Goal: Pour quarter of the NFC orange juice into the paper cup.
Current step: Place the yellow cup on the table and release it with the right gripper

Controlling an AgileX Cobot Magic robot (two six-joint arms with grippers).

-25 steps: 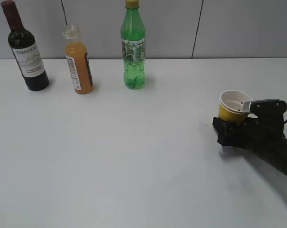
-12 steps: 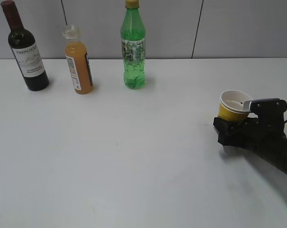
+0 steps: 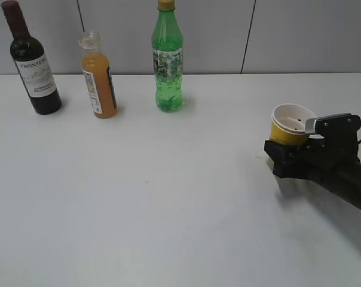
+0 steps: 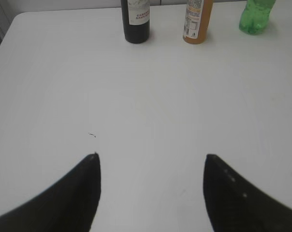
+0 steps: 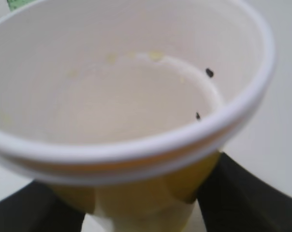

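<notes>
Right claw (image 3: 286,156) is clamped on the paper cup (image 3: 288,124), black fingers (image 5: 242,193) pressed to either side of the yellow wall low down, and the cup sits tilted a touch, mouth leaning toward the camera. From the right wrist view the paper cup (image 5: 131,96) fills the picture: white rim, white inside, a couple of dark specks on the inner wall, a few faint yellowish flecks round the base. Whether its bottom is touching the bench (image 3: 168,197) I cannot tell, the claw hides it.

Over to the left claw (image 4: 151,188): wide apart, nothing between its two dark fingers (image 4: 73,193), just bare white bench beneath.

Out at the far edge, well apart from the cup, three bottles stand upright in a row against the grey wall. The NFC orange juice (image 3: 98,78) is in the middle, clear cap on, orange liquid up to the neck. The dark wine bottle (image 3: 32,60) stands just to its left, the tall green bottle (image 3: 167,57) off to its right
</notes>
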